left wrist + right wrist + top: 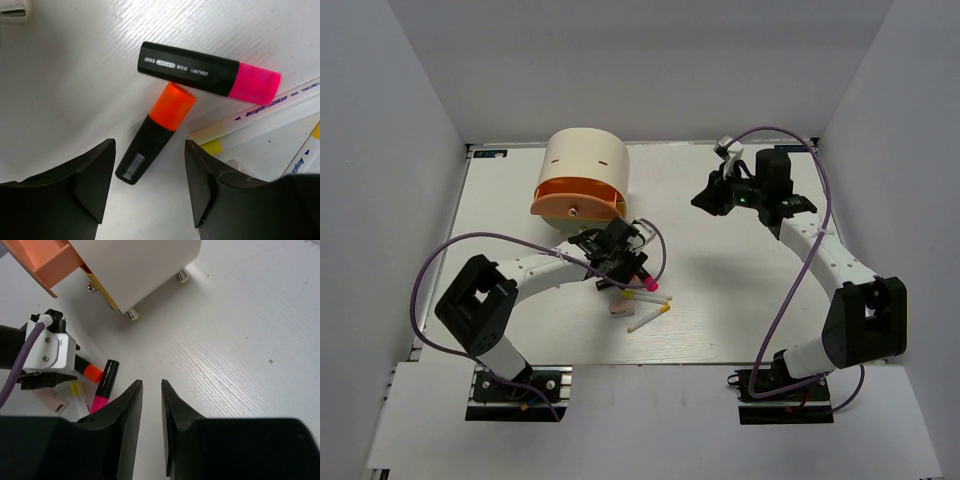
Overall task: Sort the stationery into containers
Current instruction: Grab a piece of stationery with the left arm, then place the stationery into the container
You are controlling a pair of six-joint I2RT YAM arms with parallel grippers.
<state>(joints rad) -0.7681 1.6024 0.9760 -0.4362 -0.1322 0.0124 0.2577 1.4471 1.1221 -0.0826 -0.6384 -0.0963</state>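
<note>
A cream chest shaped like half a tube (585,160) stands on the white tabletop (740,300). Its orange drawer with a small round knob (574,205) is pulled out on the side that faces the arms. In the right wrist view a thin yellow drawer front (101,289) peeks out under the orange one, and the chest sits on little shiny feet (132,314). All the stationery lies in one small bunch on the tabletop, just in front of the chest on the side of the open drawer. The left tool (632,270) is low over this bunch, near the front of the chest. Its two black fingers stand apart, one on each side of the black end of a stubby black highlighter with an orange cap (157,134), and they do not touch it. A stubby black highlighter with a pink cap (207,75) lies flat right at the orange cap, so close that the two look like they touch. Beside them, a bit farther from the chest, lie three thin white pens, two of them with yellow ends (260,116), and a pale pink stapler. The right tool (708,200) is up in the air off to the right of the chest, well apart from it and from the bunch. Its fingers are only a little apart, with a thin gap, and it holds nothing.
</note>
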